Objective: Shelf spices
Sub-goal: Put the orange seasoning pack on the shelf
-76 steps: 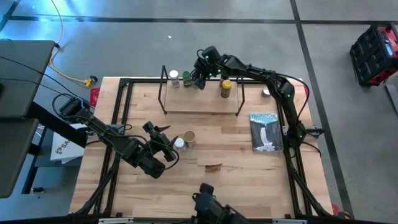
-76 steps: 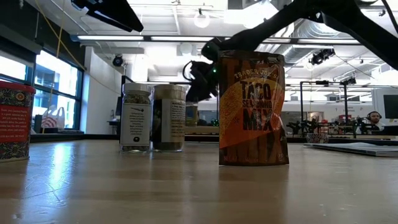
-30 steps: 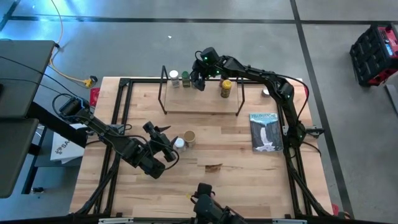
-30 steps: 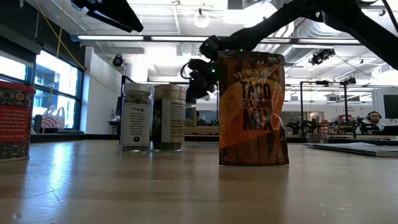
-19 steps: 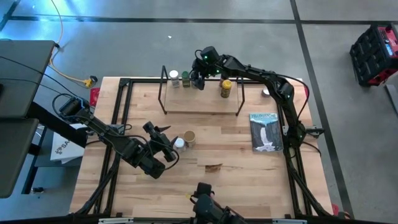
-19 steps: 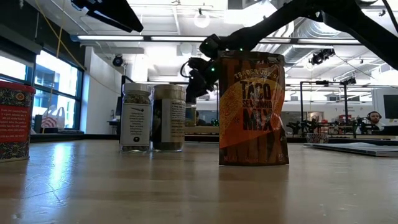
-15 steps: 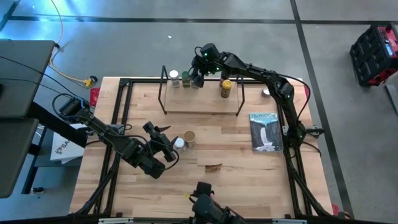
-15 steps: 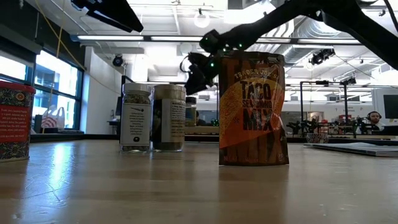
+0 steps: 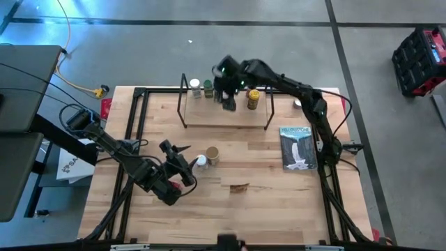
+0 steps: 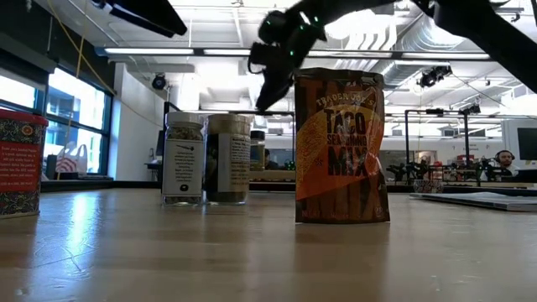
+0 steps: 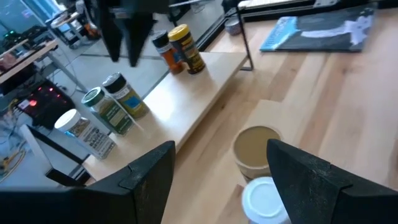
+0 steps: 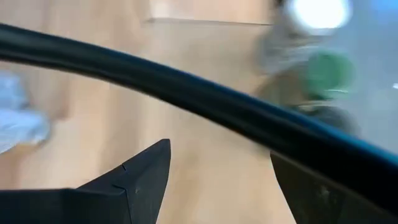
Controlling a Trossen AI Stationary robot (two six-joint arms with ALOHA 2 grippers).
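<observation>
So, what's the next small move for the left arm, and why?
Probably ease the left gripper forward and close on the white-lidded jar. Its fingers are open and empty, and that jar sits nearest them, beside the tan jar. Both are on the tabletop, not on the shelf. The right gripper hangs open over the shelf.

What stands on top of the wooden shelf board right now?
On the shelf stand a white-lidded jar, a green-lidded jar, a dark-lidded jar, a small dark-capped jar and a yellow-lidded jar. Nothing else shows.
</observation>
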